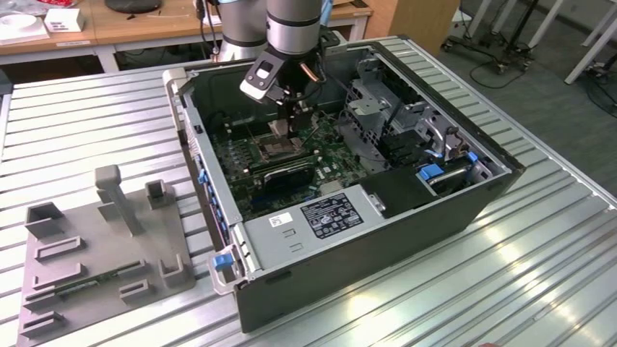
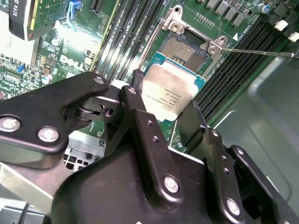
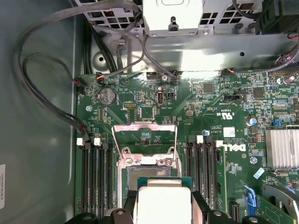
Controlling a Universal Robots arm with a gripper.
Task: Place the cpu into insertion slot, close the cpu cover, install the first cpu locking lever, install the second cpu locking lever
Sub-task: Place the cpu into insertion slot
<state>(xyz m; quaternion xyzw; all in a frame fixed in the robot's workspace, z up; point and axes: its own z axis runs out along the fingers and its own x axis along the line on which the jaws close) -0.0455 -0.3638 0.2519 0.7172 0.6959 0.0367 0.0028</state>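
As pincer point(image 2: 164, 98) grips it, cpu point(image 2: 171, 89) metal-top up, just above insertion slot point(image 2: 185, 48)

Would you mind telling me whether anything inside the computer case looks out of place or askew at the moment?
Nothing stands out: the pincer holds the cpu by its edges over the insertion slot, and the cpu cover stands open.
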